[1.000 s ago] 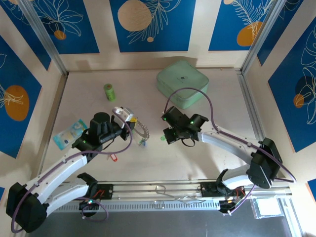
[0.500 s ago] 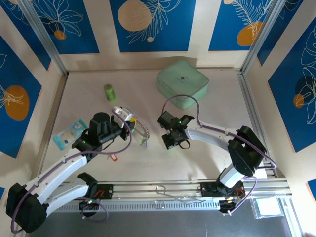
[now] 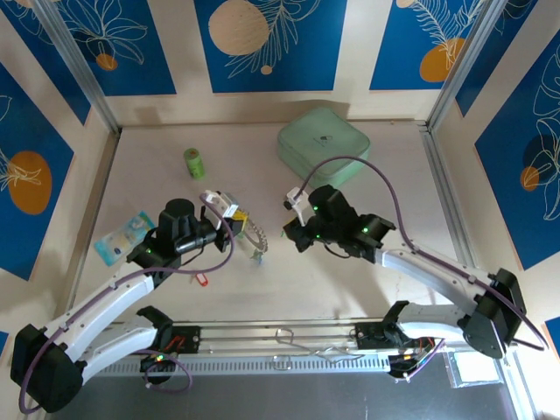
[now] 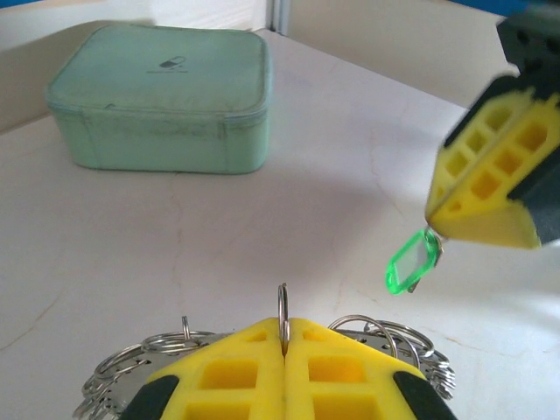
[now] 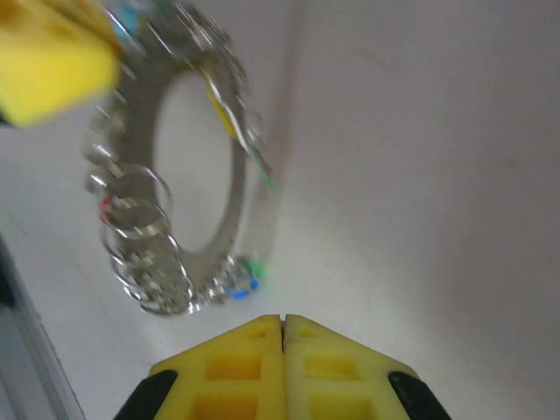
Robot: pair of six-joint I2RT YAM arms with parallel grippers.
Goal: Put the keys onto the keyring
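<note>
- Firstly, the left gripper [image 4: 283, 331] has its yellow fingers pressed tight together. A thin loop of the keyring [image 4: 398, 339] stands pinched upright in the seam between them.
- Just under those fingers the keyring spreads out as a cluster of small silvery loops.
- From the right wrist the keyring [image 5: 131, 254] shows as a large ring standing on edge. It is blurred, with specks of yellow, green and blue on its jagged rim.
- The right gripper [image 4: 444, 217] is closed as well, and the green-tagged key [image 4: 409, 262] hangs from its tips. The key is off the table, near the keyring but apart from it.
- In its own wrist camera the right gripper [image 5: 282, 325] has its fingers meeting with no gap, pointed towards the keyring.
- From above, the left gripper [image 3: 234, 215] and the right gripper [image 3: 289, 231] face each other. The keyring [image 3: 255, 233] sits between them, near the middle of the table [image 3: 350, 289].
- A red-tagged key [image 3: 199, 280] lies on the table beside the left arm, well apart from the keyring.
- Further back, a green box [image 3: 324, 149] sits right of centre and a green cylinder [image 3: 193, 163] stands upright at the back left.
- A blue and white packet [image 3: 122, 238] lies near the left edge.
</note>
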